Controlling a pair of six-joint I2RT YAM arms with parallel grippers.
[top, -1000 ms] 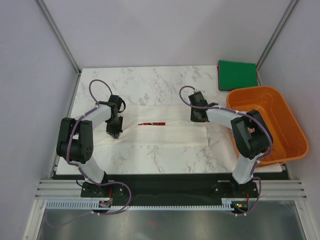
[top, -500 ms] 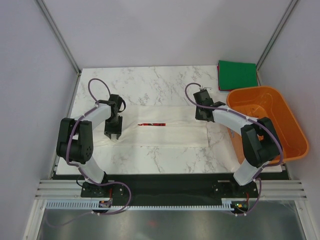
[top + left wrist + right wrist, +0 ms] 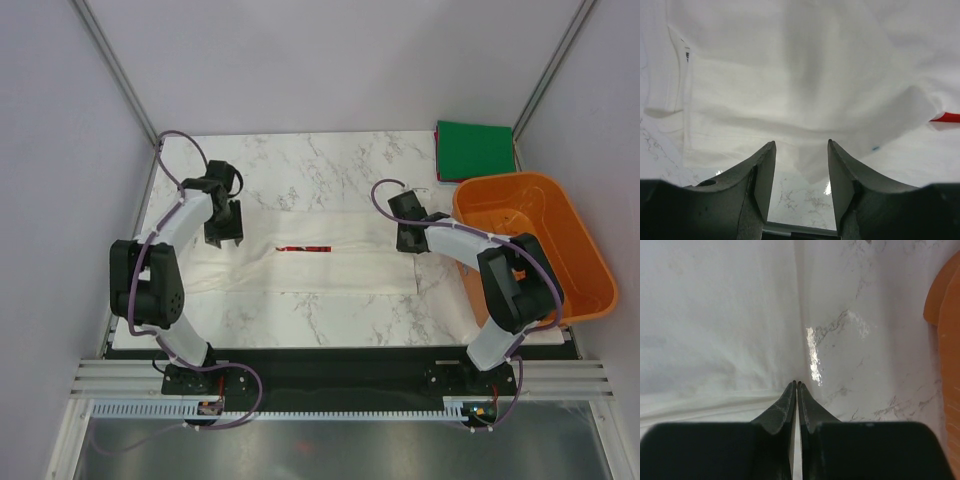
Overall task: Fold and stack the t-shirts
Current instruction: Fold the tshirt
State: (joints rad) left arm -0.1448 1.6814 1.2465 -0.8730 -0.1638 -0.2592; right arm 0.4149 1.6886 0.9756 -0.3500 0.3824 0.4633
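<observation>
The white t-shirt [image 3: 320,265] lies across the table as a long folded strip, with a sliver of its red print [image 3: 302,248] showing. My left gripper [image 3: 224,240] hangs open over the shirt's left end. In the left wrist view a loose corner of the white t-shirt [image 3: 812,167] lies just beyond the left gripper [image 3: 801,152], and nothing sits between its fingers. My right gripper [image 3: 410,248] is at the shirt's right edge. In the right wrist view the right gripper [image 3: 797,385] is shut to a thin slit, its tips over the hem. The green t-shirt [image 3: 475,148] lies folded at the far right corner.
An orange plastic tub [image 3: 560,290] stands along the right side, close to the right arm's elbow; its rim [image 3: 945,315] shows in the right wrist view. Bare marble table [image 3: 300,165] stretches behind the shirt. Grey walls close in on both sides.
The left gripper opened, let go of the white shirt and drew back toward the far left. The right gripper shifted slightly right and nearer, its jaws narrowing.
</observation>
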